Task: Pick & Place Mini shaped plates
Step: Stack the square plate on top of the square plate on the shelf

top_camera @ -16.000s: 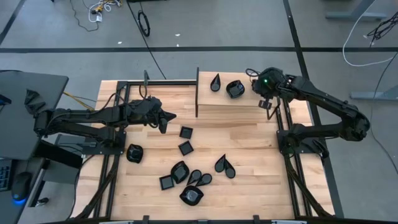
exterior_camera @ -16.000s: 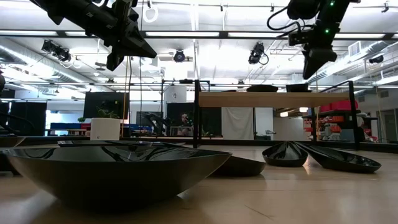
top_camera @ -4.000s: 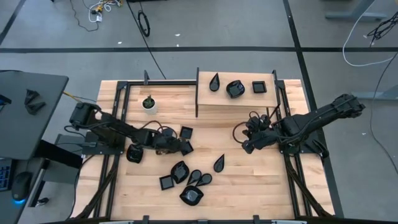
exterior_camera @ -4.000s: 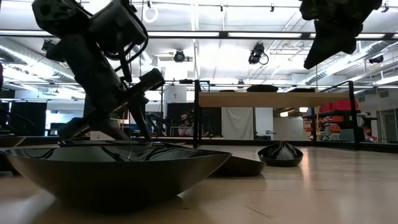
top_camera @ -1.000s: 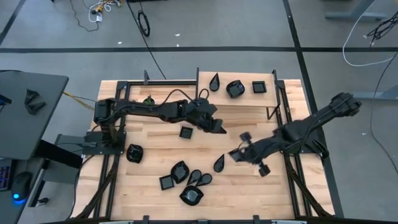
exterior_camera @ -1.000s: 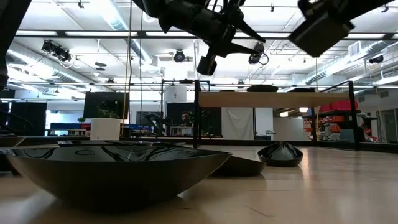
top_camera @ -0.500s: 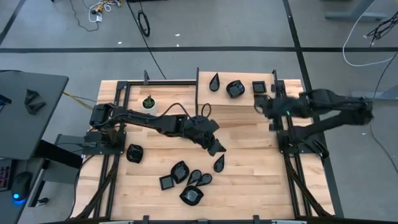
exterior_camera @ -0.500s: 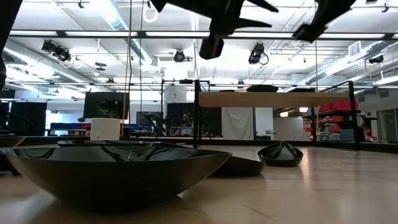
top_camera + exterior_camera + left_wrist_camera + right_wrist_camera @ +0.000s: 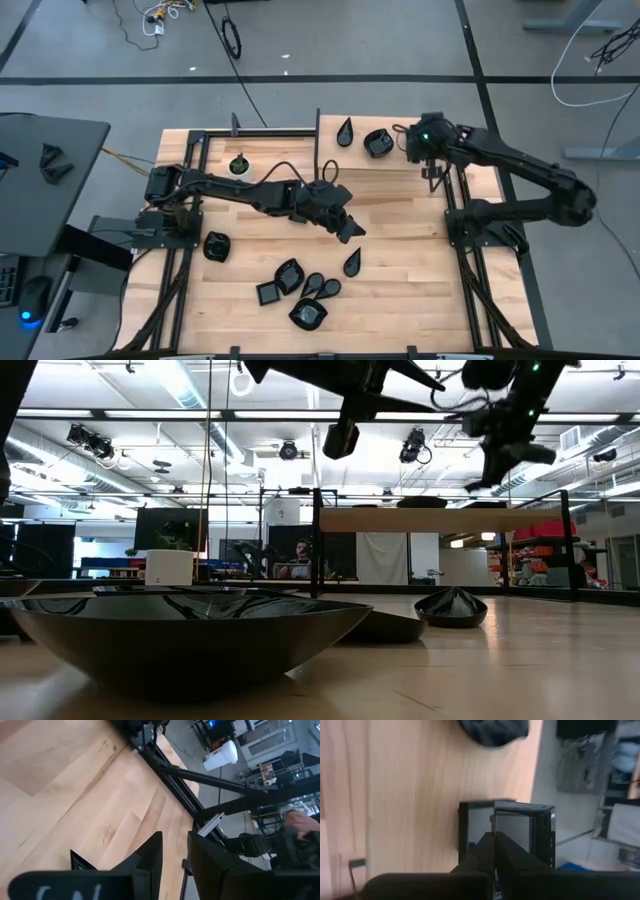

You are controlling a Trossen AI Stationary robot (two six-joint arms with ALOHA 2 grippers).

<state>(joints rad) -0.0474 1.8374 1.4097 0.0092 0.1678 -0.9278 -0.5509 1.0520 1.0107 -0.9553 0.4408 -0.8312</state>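
Observation:
Several black mini shaped plates (image 9: pixel 300 285) lie on the near half of the table, a teardrop one (image 9: pixel 352 263) apart from them. A teardrop plate (image 9: pixel 346 131) and a rounded plate (image 9: pixel 378 143) rest on the raised shelf (image 9: pixel 385 172) at the far right. My left gripper (image 9: pixel 348 228) hangs high over mid-table, part open. My right gripper (image 9: pixel 495 836) is shut and points down over the middle of a square plate (image 9: pixel 527 837) on the shelf. That plate is hidden under the gripper in the high view. My left gripper carries nothing. One black corner (image 9: pixel 75 856) juts out beside a finger (image 9: pixel 150 852). The fingers have an empty gap between them. My right gripper stands over the shelf's square plate; whether its tips touch it, I cannot tell.
A white pot with a green plant (image 9: pixel 239 165) stands at the far left. A rounded plate (image 9: pixel 215 247) lies by the left arm's base. A dark upright board (image 9: pixel 318 150) closes the shelf's left end. Bare wood lies right of the near plates.
My right gripper has swung from mid-table, near the lone teardrop plate, toward the far edge and up over the shelf, staying shut. My left gripper has drifted a little toward the near edge, staying high.

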